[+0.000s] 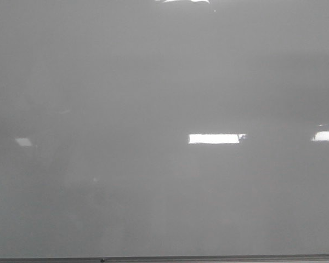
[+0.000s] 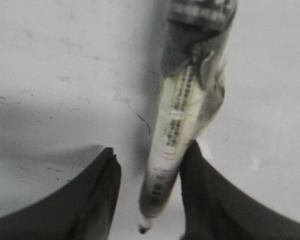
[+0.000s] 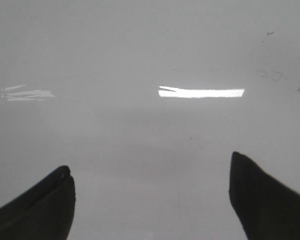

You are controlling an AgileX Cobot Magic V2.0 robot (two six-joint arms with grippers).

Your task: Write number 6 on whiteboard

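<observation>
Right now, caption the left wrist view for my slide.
Left gripper holds a marker over the smudged whiteboard; no 6 drawn yet.

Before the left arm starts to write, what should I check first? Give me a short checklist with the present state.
1. The marker between the left gripper fingers: ok.
2. Firm clamp on it: cannot tell, a gap shows beside one finger.
3. Its tip uncovered: not ok.
4. Tip touching the whiteboard: cannot tell.
5. The right gripper open, empty: ok.
6. A number 6 written: not ok, front view shows none.
</observation>
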